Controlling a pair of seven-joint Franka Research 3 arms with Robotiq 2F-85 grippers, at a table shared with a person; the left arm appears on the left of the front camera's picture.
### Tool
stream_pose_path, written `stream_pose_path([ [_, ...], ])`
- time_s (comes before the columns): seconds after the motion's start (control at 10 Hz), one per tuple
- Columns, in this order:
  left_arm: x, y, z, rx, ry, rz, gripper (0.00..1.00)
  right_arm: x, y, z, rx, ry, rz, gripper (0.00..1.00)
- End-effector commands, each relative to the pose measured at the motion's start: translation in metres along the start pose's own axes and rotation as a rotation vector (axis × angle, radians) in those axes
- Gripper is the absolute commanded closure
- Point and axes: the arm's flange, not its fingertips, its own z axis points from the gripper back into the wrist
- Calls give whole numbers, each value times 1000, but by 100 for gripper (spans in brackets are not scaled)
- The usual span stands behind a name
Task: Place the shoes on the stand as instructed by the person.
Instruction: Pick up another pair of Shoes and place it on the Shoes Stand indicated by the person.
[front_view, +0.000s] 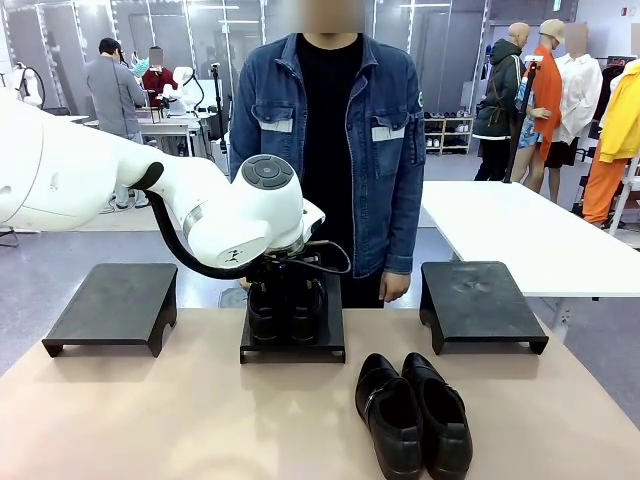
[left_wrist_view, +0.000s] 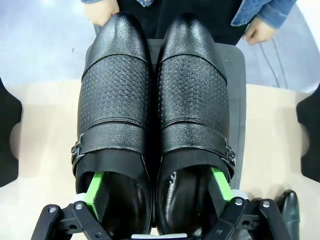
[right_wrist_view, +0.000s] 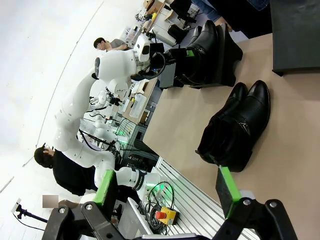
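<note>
Green-padded L gripper (left_wrist_view: 157, 187) spread wide over strapped pair (left_wrist_view: 190, 95).
One finger inside each shoe's opening; pair sits on middle stand (left_wrist_view: 239, 100), toes twd person (front_view: 330, 130). R gripper (right_wrist_view: 167, 175) also apart, other pair (right_wrist_view: 235, 125) on table (front_view: 150, 420) just ahead.

From the front, the left arm (front_view: 230, 215) hides most of the strapped shoes (front_view: 286, 312); its wrist view crops their heels at six o'clock.

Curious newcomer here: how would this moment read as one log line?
left pincer: open, a finger inside each shoe | first pair: on middle stand | second pair: on table | right pincer: open, empty
</note>
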Motion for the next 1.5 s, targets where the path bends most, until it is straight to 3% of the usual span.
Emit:
stream_pose_path([
  [0.0,0,0,-2,-5,-2,0,0,1,0,1,9,-5,20,0],
  [0.4,0,0,0,0,0,0,0,1,0,1,9,-5,20,0],
  [0.7,-5,46,66,-118,158,-52,0,1,0,1,9,-5,20,0],
  [1.1,-41,155,144,-351,253,-73,0,1,0,1,9,-5,20,0],
  [1.4,-71,256,175,-684,277,15,0,1,0,1,9,-5,20,0],
])
